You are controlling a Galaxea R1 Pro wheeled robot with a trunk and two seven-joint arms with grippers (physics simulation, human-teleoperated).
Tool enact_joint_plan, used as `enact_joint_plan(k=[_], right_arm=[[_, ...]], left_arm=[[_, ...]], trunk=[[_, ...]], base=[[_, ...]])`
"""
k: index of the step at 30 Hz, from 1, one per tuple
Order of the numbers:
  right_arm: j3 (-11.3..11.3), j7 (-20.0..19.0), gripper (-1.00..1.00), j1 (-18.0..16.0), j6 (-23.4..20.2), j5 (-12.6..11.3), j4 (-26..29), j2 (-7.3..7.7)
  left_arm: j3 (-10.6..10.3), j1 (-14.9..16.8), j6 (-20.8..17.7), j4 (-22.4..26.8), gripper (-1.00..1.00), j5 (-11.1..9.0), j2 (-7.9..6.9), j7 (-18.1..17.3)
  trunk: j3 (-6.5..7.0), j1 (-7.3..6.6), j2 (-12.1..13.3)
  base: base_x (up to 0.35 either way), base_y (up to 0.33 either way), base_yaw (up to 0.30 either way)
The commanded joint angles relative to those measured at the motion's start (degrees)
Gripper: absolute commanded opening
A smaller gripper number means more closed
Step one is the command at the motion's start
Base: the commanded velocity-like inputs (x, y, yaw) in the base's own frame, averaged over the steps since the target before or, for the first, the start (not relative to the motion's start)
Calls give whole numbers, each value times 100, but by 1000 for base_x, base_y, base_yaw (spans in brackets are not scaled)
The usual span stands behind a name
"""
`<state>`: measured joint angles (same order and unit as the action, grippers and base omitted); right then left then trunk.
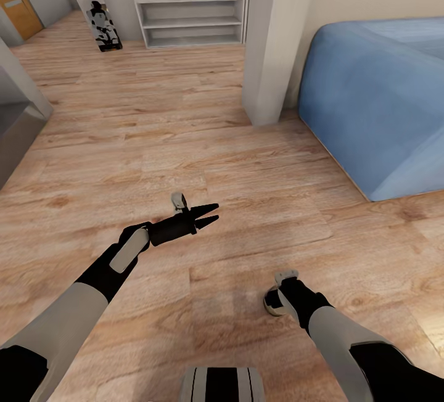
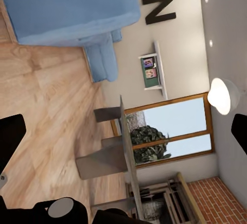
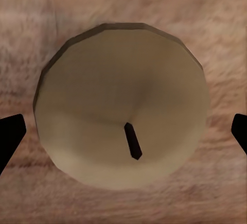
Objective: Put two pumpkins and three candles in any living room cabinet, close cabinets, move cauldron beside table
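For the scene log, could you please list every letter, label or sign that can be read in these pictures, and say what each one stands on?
"N": a large dark letter on the pale wall, as the left wrist view, itself turned, shows it.
Framed pictures on the wall shelf: too small to read.
Plate on the orange door: blurred, unreadable.
The candle bears no text.

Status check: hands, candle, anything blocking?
Left hand open, empty. Right hand open, straddling candle on wood floor. No obstruction.

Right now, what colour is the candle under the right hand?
Pale cream candle with a dark wick, best in the right wrist view.
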<state>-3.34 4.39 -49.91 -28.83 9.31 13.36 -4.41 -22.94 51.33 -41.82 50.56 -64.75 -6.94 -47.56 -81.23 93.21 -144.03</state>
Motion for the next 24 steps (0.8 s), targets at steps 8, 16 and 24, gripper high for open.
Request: enact_joint_plan(k=[8, 16, 24], right_arm=[[0, -8, 100, -1, 0, 1, 0, -1], [0, -9, 100, -1, 0, 1, 3, 1], [0, -9, 100, -1, 0, 1, 8, -2]], left_arm=[[0, 0, -1, -1, 100, -2, 0, 0], [0, 0, -1, -2, 100, -2, 0, 1], [0, 0, -1, -5, 100, -2, 0, 1]], trunk=[[-89, 10, -6], [-156, 18, -10], [-222, 25, -14]], base=[[0, 0, 0], [0, 0, 0], [0, 0, 0]])
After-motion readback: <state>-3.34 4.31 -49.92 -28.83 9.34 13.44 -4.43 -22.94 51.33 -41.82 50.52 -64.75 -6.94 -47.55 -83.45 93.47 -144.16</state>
